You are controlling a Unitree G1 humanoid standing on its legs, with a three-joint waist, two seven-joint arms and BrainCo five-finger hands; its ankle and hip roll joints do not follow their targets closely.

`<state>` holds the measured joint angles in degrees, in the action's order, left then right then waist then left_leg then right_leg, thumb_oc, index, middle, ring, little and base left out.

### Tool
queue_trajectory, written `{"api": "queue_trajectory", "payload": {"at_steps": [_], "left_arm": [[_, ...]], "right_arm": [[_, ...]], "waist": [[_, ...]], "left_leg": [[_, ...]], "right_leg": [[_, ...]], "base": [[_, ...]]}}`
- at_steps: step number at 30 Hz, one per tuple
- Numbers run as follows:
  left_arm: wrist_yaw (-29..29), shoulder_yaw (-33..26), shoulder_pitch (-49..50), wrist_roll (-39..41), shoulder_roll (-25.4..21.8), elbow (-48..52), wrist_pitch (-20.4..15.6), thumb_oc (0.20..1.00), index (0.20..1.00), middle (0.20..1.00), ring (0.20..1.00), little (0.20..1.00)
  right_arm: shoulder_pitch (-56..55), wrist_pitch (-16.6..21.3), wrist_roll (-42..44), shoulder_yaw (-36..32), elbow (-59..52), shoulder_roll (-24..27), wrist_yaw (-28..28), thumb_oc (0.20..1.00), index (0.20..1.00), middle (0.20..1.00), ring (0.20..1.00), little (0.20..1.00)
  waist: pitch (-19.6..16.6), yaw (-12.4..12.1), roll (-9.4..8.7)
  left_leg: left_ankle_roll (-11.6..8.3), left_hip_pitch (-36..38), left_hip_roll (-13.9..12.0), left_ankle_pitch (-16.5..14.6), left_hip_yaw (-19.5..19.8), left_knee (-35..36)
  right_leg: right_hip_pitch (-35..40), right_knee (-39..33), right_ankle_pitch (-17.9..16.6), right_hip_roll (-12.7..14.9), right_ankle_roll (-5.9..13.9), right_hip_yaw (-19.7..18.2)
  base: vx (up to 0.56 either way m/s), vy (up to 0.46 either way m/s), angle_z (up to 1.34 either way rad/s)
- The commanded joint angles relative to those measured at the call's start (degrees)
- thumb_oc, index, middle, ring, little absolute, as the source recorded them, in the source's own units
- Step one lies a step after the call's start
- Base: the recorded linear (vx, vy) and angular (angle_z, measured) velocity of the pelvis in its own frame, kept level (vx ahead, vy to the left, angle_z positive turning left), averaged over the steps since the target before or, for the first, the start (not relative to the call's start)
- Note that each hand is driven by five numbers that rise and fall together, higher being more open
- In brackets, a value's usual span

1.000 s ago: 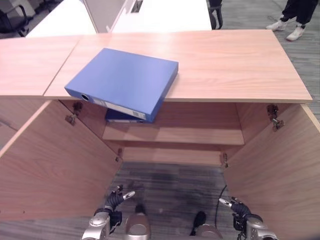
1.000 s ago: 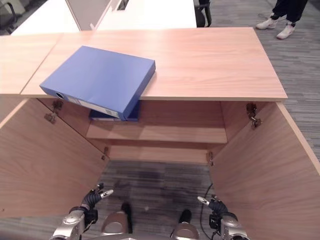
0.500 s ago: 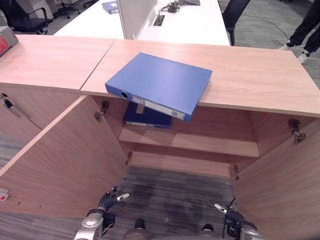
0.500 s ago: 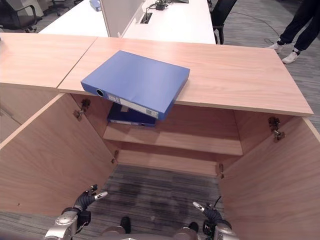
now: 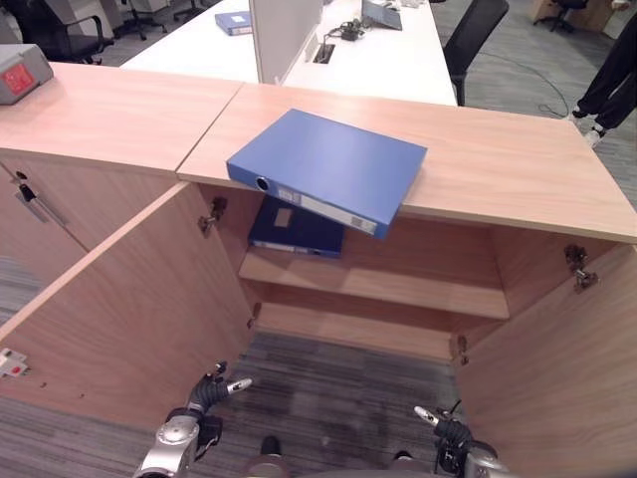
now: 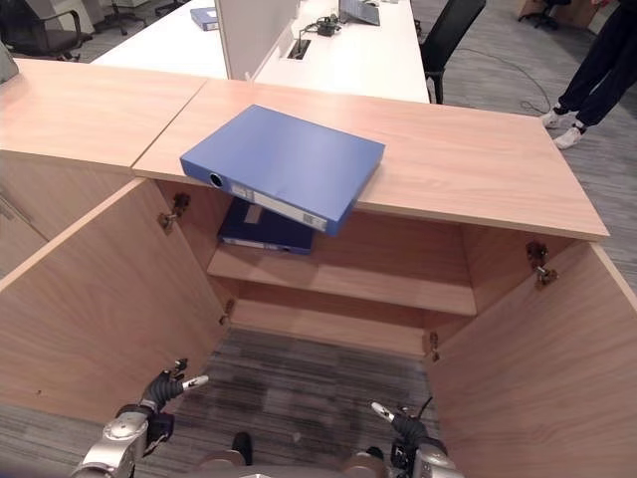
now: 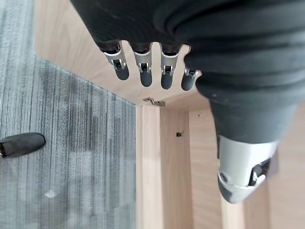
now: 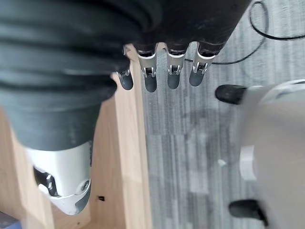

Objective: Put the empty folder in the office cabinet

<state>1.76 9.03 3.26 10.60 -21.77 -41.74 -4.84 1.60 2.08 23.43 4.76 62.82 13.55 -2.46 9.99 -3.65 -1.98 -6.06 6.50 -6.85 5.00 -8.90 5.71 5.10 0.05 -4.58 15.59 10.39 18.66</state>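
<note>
A blue ring-binder folder (image 5: pixel 333 167) lies flat on the wooden cabinet top (image 5: pixel 518 169), its spine end jutting past the front edge. Below it the office cabinet stands with both doors swung wide, the left door (image 5: pixel 119 309) and the right door (image 5: pixel 557 368). A darker blue folder (image 5: pixel 297 227) lies on the left of the inner shelf (image 5: pixel 408 284). My left hand (image 5: pixel 204 391) hangs low near the floor by the left door, fingers (image 7: pixel 143 71) straight and holding nothing. My right hand (image 5: pixel 443 434) hangs low by the right door, fingers (image 8: pixel 171 71) straight and empty too.
A grey box with a red label (image 5: pixel 22 72) sits on the neighbouring cabinet at the left. Behind are a white desk (image 5: pixel 299 50) with a divider, a black chair (image 5: pixel 473 40) and a person's legs (image 5: pixel 609 75) at the far right. Grey carpet (image 5: pixel 338 388) lies between the doors.
The whole view has shifted, bringing more of the far office and the left cabinet into sight, so the camera moved. The folders stay put and both hands still hang low.
</note>
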Motion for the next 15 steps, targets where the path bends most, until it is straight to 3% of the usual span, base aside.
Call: {"api": "queue_trajectory", "payload": {"at_steps": [1, 5, 11, 15], "left_arm": [[-2.6, -0.7, -2.9, -5.8, -0.9, 8.5, -3.2, 1.000, 1.000, 1.000, 1.000, 1.000], [-7.2, -3.5, -1.7, -13.1, -2.2, 16.6, -3.9, 1.000, 1.000, 1.000, 1.000, 1.000], [-22.4, -7.1, -1.6, -33.9, -5.9, 33.7, -7.7, 1.000, 1.000, 1.000, 1.000, 1.000], [-24.3, -8.0, -2.0, -38.0, -7.7, 38.4, -8.2, 1.000, 1.000, 1.000, 1.000, 1.000]], "right_arm": [[1.5, 1.2, -0.9, -0.2, -1.6, 1.8, 0.1, 1.000, 1.000, 1.000, 1.000, 1.000], [0.4, 2.0, -1.2, -1.3, -1.7, 1.3, 1.1, 1.000, 1.000, 1.000, 1.000, 1.000], [-2.3, 4.7, -1.5, -0.5, -0.2, -1.0, 3.3, 1.000, 1.000, 1.000, 1.000, 1.000], [-2.7, 4.6, -0.9, 0.0, 0.2, -1.5, 3.1, 1.000, 1.000, 1.000, 1.000, 1.000]], "waist": [[0.6, -1.0, 2.02], [0.1, -1.8, 1.27], [-0.6, -2.6, -0.28], [-0.8, -2.3, -0.31]], "left_leg": [[1.68, 0.7, 2.5, -7.1, -1.3, -1.2], [1.08, 0.8, 2.3, -7.1, -0.6, -1.1], [-0.64, 1.5, 1.1, -7.3, -0.2, -0.8], [-0.99, 2.1, 0.7, -7.4, -0.4, -0.7]], "right_leg": [[-0.4, 3.5, 4.8, 0.3, 2.35, -0.5], [1.7, 1.2, 4.4, 0.6, 2.50, 1.0], [4.9, -2.2, 4.4, -0.3, 2.83, 3.6], [5.5, -2.9, 4.4, -0.6, 2.82, 3.5]], "base": [[0.01, -0.101, 0.06], [0.03, -0.089, 0.13], [0.03, -0.120, 0.09], [0.02, -0.040, 0.06]]}}
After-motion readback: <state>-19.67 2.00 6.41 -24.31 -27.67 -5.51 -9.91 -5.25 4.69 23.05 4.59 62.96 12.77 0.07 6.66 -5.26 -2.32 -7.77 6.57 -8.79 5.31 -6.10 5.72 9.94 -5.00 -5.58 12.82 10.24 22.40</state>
